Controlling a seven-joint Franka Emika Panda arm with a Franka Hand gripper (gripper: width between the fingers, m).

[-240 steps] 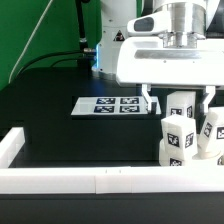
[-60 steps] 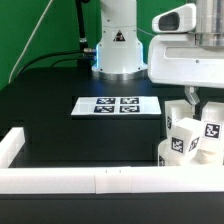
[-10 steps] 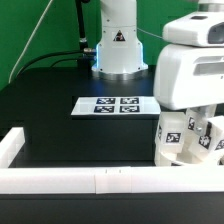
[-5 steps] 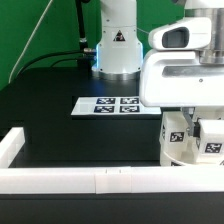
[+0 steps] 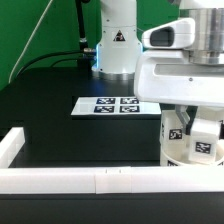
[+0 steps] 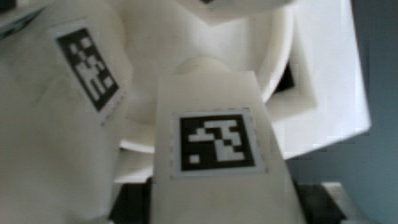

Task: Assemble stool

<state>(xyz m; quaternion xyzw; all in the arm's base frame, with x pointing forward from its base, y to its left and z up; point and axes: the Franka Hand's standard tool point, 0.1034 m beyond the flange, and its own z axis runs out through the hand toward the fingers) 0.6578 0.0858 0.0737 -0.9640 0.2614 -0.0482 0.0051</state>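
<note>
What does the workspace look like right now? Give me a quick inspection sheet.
Surface: black table, white rail along its near edge.
Job's things: tagged white stool legs clustered at the exterior view's right; one leg fills the wrist view; seat disc partly visible under the legs.
Clutter: nothing seen.
Grippers: gripper low over the legs; fingers partly visible, closed on a leg.
Cables: black cables behind the table.
Surroundings: marker board mid-table; robot base behind.
</note>
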